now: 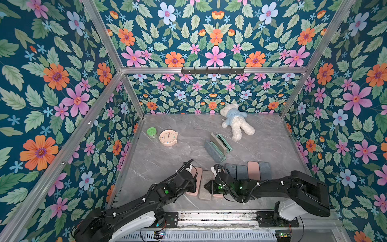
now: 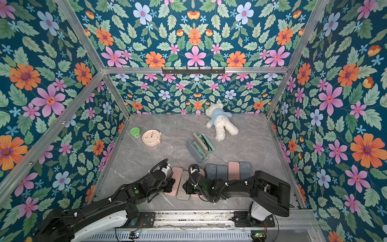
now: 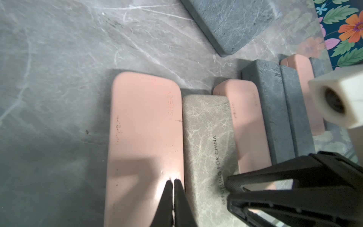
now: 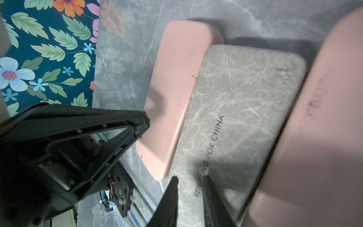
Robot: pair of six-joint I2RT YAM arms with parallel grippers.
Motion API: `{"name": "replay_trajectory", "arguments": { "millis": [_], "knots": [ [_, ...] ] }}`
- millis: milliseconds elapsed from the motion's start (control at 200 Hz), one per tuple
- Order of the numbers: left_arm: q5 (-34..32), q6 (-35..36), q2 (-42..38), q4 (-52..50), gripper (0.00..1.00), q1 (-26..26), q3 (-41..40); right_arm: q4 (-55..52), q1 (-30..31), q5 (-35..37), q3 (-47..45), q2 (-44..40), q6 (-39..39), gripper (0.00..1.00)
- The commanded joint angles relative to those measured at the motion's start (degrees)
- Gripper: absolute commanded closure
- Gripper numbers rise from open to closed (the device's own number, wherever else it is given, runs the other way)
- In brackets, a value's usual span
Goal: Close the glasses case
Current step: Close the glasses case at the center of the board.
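Left end effector is sitting closed over the pink case, right end effector slightly parted, empty; I'm judging the open case beyond needs reaching next.

The left arm and right arm are matte black with a white shell near each base, ribbed black cables (cinched by white ties), and green lights; the left gripper has slim, tapered black fingers.
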Motion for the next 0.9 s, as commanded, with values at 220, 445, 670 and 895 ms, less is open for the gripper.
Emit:
{"name": "replay_trajectory", "arguments": {
  "millis": [220, 445, 670, 895],
  "knots": [
    [-7.93, -2.72, -3.51, -7.84, 0.73, 0.14, 1.53, -7.15, -0.56, 1.32, 1.15, -4.74, -3.72, 0.71],
    [-16.11, -6.19, 0.57, -13.12, 0.64, 0.14, 2.49, -12.65, -1.12, 2.07, 1.69, -11.27, -6.94, 0.59],
    [-17.07, -7.77, 1.38, -13.75, 0.85, 0.14, 1.50, -18.14, -2.45, 2.59, 1.42, -17.45, -8.64, 0.51],
    [-11.91, -7.47, 3.29, -8.96, 1.00, 0.06, -1.27, -20.41, -3.58, 2.00, 1.20, -19.61, -9.00, 0.49]
  ]
}}
